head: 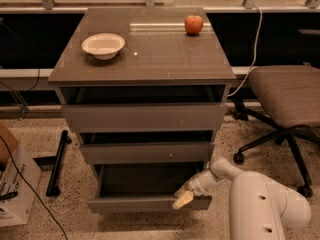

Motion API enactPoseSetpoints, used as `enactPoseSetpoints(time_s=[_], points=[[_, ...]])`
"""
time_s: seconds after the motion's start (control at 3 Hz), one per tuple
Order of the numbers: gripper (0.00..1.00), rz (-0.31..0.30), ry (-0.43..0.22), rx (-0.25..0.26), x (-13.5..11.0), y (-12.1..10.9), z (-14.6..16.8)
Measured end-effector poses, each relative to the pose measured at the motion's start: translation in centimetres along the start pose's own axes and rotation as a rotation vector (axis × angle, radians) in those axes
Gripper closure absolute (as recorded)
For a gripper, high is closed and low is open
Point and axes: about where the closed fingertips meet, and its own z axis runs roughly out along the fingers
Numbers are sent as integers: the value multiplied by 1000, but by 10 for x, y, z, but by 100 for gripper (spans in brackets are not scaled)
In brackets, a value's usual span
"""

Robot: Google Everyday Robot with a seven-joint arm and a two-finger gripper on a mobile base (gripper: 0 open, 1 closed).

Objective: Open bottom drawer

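Bottom drawer (140, 204) open toward camera, front left-right, gripper (183, 199) at right end

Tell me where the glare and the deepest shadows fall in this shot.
Camera view: a pale glare streak crosses the cabinet top left of the apple; the bowl is brightly lit; the pulled-out bottom drawer has a dark, shadowed box; the gripper, at that drawer front's right end, shows pale against it.

The gripper (183, 199) sits at the right front of the pulled-out bottom drawer (140, 204).
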Motion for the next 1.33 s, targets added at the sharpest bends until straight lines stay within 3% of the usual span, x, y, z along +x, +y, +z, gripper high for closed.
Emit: enactPoseSetpoints(time_s=[0.33, 0.67, 1.0, 1.33], points=[[1, 0, 0, 0, -2, 2, -3], [0, 0, 0, 0, -7, 6, -8], [17, 0, 0, 0, -10, 8, -11], [41, 0, 0, 0, -11, 9, -12]])
